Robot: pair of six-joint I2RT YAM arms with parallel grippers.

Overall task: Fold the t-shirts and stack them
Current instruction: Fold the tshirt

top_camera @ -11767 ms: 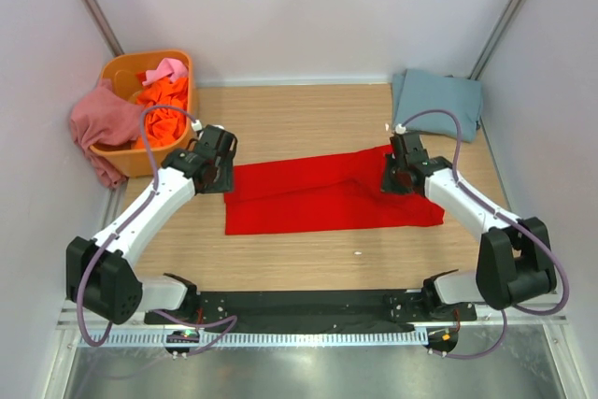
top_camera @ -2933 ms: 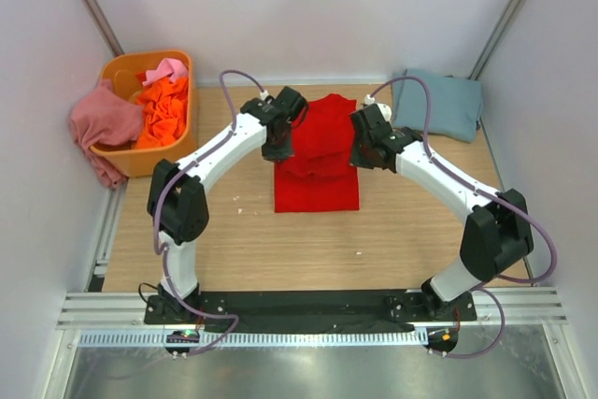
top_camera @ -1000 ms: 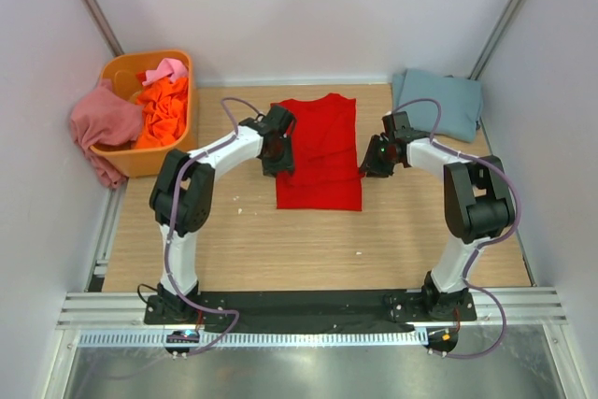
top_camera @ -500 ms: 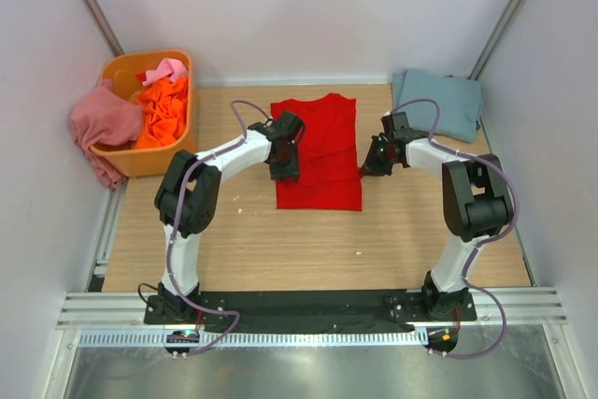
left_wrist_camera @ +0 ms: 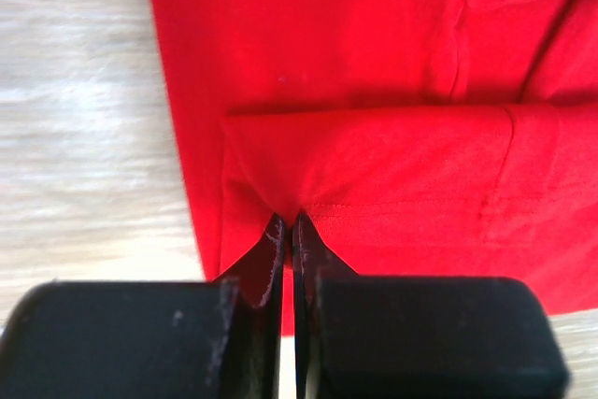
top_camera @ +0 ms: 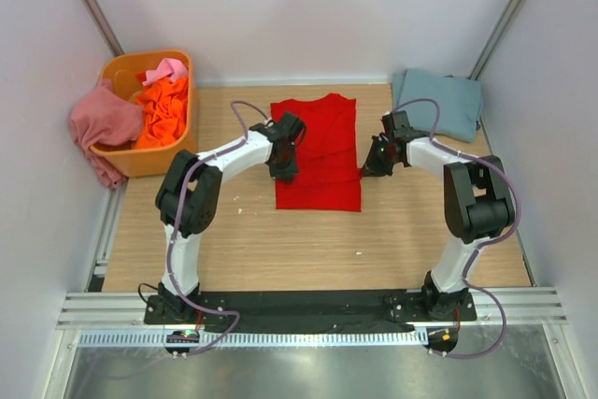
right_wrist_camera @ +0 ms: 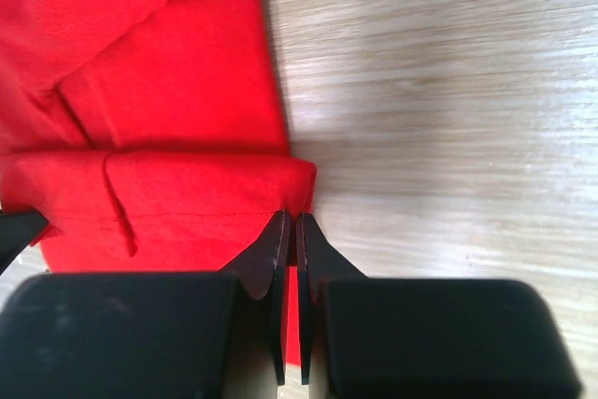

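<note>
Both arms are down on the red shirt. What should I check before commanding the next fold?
1. Left gripper jaws shut on the red t-shirt fold: ok.
2. Right gripper jaws shut on the fold's other end: ok.
3. Both grips roughly level across the shirt: ok.
4. Layers caught in each pinch: cannot tell.
5. Grey-blue t-shirt apart from the red one: ok.
6. Orange tub clear of both arms: ok.
</note>
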